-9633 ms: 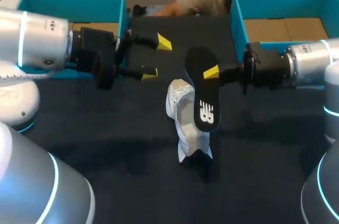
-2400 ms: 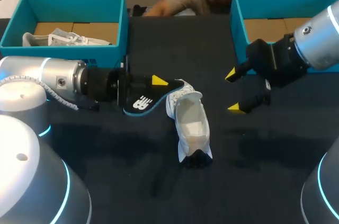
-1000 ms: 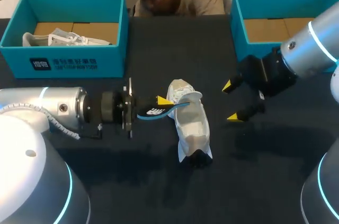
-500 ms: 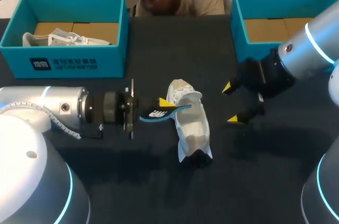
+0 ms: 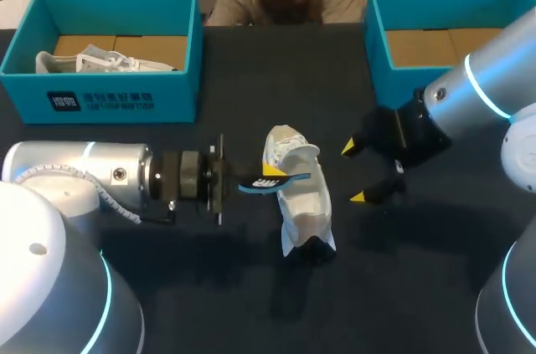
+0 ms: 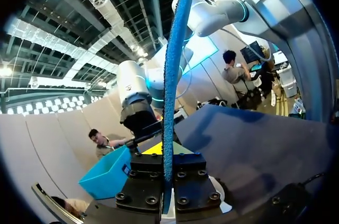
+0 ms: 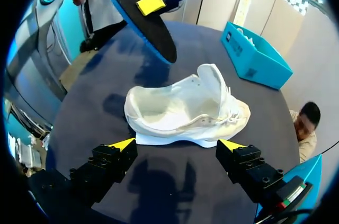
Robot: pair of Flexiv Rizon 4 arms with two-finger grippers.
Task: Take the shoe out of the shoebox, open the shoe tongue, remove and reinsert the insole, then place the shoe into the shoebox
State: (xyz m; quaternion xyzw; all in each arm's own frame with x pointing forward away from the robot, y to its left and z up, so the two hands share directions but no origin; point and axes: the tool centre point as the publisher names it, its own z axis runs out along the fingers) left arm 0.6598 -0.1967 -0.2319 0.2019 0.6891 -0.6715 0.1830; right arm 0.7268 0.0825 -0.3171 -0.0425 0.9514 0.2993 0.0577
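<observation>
A white shoe (image 5: 303, 205) lies at the middle of the dark table (image 5: 251, 78), its opening showing and its laces toward the far side. My left gripper (image 5: 270, 176) is shut on the dark, blue-edged insole (image 5: 256, 182), whose tip is over the middle of the shoe's opening. In the left wrist view the insole (image 6: 172, 75) stands edge-on out of the shut gripper (image 6: 168, 180). My right gripper (image 5: 353, 172) hangs open just right of the shoe. From the right wrist the shoe (image 7: 185, 108) lies ahead of the open gripper (image 7: 176, 144), with the insole (image 7: 139, 16) above and beyond it.
A teal shoebox (image 5: 117, 101) at the back left holds another white shoe (image 5: 88, 61); the same box (image 7: 255, 54) shows beyond the shoe from the right wrist. A second teal shoebox (image 5: 378, 36) stands at the back right with only its cardboard floor showing.
My left gripper has carried the insole rightward until its tip hangs above the shoe's opening. My right gripper has edged left toward the shoe and stays open.
</observation>
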